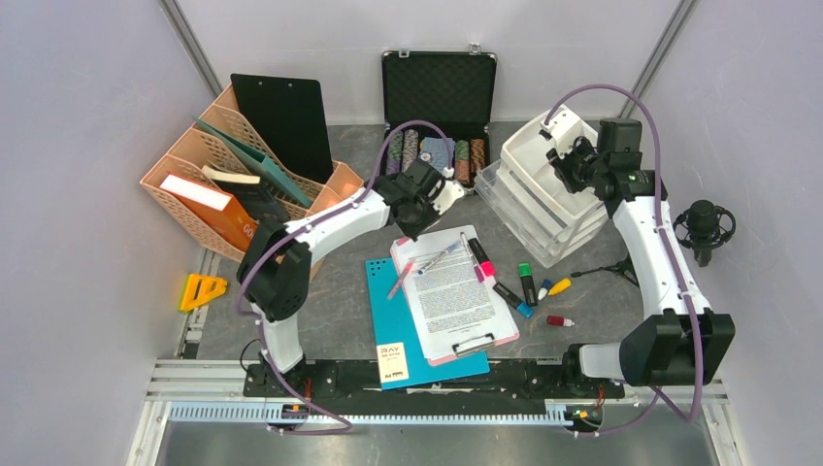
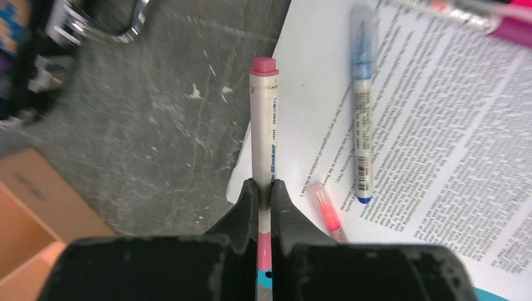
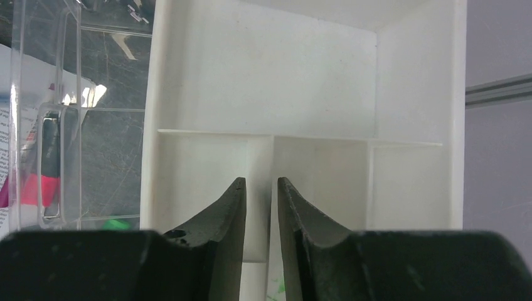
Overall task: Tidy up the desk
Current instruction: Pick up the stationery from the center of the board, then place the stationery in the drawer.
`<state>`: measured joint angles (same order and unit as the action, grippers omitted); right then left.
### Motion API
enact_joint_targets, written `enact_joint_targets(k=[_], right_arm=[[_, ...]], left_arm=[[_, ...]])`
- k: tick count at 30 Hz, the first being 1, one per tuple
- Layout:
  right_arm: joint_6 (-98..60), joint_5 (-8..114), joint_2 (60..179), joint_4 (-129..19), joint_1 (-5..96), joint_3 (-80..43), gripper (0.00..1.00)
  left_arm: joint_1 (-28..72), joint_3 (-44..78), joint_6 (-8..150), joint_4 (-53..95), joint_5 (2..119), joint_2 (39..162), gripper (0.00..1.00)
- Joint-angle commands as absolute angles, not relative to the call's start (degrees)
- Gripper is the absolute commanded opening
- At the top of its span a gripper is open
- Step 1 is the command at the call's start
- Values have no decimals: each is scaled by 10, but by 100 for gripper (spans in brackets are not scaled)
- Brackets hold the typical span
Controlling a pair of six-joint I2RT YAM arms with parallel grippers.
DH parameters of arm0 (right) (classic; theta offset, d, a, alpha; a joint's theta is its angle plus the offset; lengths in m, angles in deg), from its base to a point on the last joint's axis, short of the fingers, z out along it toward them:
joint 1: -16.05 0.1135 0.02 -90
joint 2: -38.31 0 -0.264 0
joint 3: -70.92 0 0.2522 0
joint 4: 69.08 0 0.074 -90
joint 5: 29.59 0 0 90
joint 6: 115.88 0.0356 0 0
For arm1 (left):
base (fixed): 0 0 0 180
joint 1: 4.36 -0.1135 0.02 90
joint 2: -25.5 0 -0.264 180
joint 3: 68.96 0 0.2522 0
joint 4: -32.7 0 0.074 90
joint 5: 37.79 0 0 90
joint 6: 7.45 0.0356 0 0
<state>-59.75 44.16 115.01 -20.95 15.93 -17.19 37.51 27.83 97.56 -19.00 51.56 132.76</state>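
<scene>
Grey desk: under everything, between pale walls.
Left gripper: squeezed on a white pen with a pink cap.
Right gripper: fingers a little apart, holding nothing, over the white tray.

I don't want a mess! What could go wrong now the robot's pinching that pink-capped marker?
The left gripper pinches the marker with a long end sticking out ahead, so it might tip or slip when lifted. The thin pink pen and blue pen lie close by on the paper; a swing could knock them.
</scene>
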Motion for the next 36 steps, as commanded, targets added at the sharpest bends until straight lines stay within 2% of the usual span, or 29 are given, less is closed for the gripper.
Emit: enact_joint_targets(k=[1,12,20,27,34,36], right_arm=[[-596,437,1128,-216,157,-169,32],[-595,428,1133,-217,158,-168,33],[-595,431,1136,-220,157,-165,33],[-601,438,1132,-219,157,-157,33],[-606,445,1127,-219,158,-152,33],[-609,449,1125,-219,157,-151,33]], left_arm=[[378,347,1075,-197,562,1253,2],[459,506,1332,-212,571,1269,2],[520,521,1555,-158,586,1305,2],[538,606,1668,-179,584,1387,2],[540,671,1701,-175,574,1449,2],[540,687,1704,-187,570,1462,6]])
